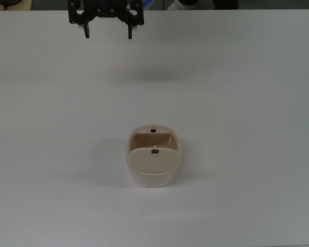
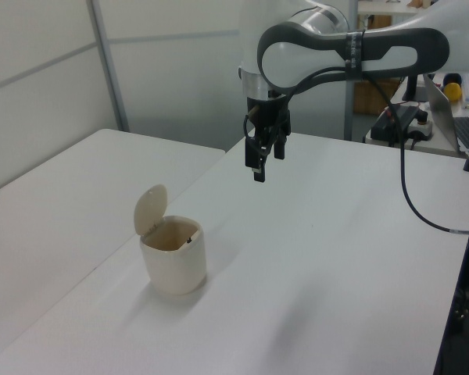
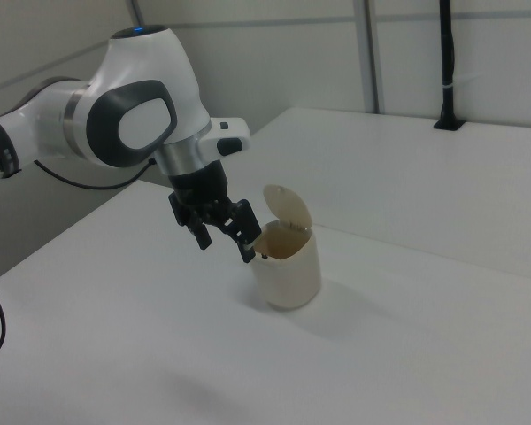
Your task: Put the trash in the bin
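The beige bin (image 1: 153,165) stands on the white table (image 1: 247,103), slightly below the middle of the top view. Its flap lid (image 2: 151,208) is tipped up and the mouth is uncovered. In the right view the bin (image 3: 288,270) shows its lid (image 3: 288,207) raised behind the opening. My gripper (image 1: 107,36) hangs open and empty at the top view's upper edge, well away from the bin. The left view has the gripper (image 2: 259,167) high above the table, up and right of the bin (image 2: 174,262). The gripper (image 3: 226,251) sits just left of the bin in the right view. No crumpled paper shows anywhere.
A black cable (image 2: 391,199) loops from the arm down to the left view's right. Desk clutter (image 2: 406,121) stands past the table's far edge there. A black post (image 3: 447,62) rises at the table's far side in the right view.
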